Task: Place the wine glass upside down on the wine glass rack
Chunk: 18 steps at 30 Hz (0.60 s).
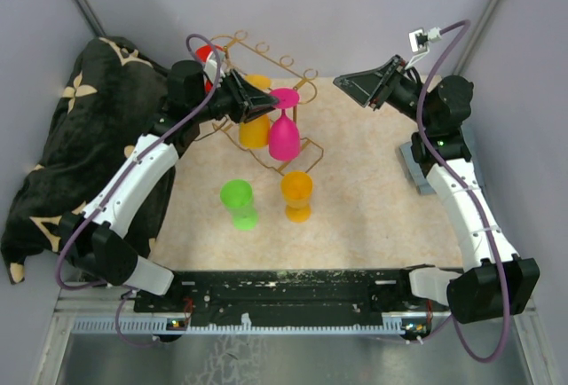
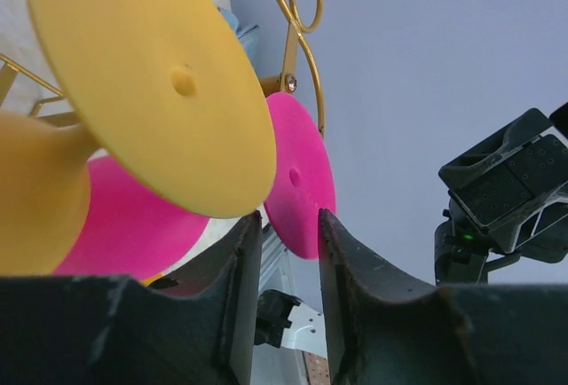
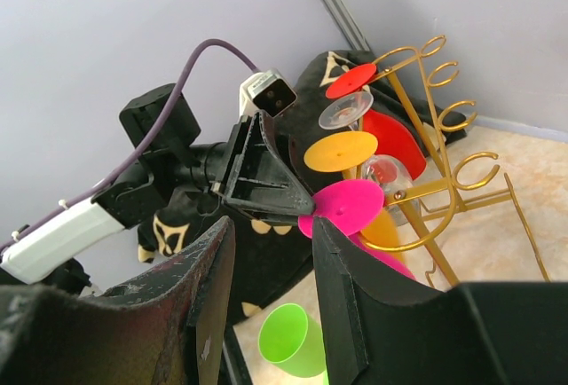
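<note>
Looks nearly finished: pink wine glass [image 1: 284, 135] hanging bowl-down in the wine glass rack [image 1: 309, 74], foot just ahead of the narrowly parted, apparently empty left gripper [image 2: 290, 223]; only withdrawal to do, right gripper [image 3: 271, 230] half-open, empty.

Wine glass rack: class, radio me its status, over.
Left pincer open beside pink wine glass, hanging upside down on rack. Right pincer open, empty, well aside.

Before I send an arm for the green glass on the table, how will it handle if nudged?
The green glass looks like opaque plastic, so probably light and stiff. It stands upright on a small foot, so a high nudge could tip it. Being round, it would likely roll only once tipped over.
</note>
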Motion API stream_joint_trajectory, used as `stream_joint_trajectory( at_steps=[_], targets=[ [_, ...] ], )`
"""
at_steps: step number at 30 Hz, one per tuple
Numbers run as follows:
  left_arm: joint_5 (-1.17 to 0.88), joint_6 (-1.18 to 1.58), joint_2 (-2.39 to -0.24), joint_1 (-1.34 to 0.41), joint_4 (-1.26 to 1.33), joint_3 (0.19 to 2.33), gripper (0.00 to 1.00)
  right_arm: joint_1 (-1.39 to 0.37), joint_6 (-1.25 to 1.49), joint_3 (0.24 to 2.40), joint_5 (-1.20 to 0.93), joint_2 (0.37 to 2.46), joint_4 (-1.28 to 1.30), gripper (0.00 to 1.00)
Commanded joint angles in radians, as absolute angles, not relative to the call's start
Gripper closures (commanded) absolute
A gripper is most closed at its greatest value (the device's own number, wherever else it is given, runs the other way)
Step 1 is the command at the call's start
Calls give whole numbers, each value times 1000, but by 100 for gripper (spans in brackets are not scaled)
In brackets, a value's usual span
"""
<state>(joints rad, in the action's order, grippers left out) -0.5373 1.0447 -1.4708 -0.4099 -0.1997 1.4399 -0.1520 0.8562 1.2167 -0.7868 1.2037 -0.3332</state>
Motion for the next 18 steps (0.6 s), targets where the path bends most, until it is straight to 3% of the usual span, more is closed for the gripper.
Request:
stream_joint_trajectory(
  at_steps=[1,12,18],
  targets=[
    [-524,1021,-1471,-416,-190,1476,61,-144,850,1212,-787,1169,-380,59],
    [-523,1002,-1428,-417,-234,1482,51,-144,828,1197,-776,1153,-346,59],
    [-521,987,-1373,-417,-266,1473,50,-144,705,1232,-716,1136,-112,59]
  ],
)
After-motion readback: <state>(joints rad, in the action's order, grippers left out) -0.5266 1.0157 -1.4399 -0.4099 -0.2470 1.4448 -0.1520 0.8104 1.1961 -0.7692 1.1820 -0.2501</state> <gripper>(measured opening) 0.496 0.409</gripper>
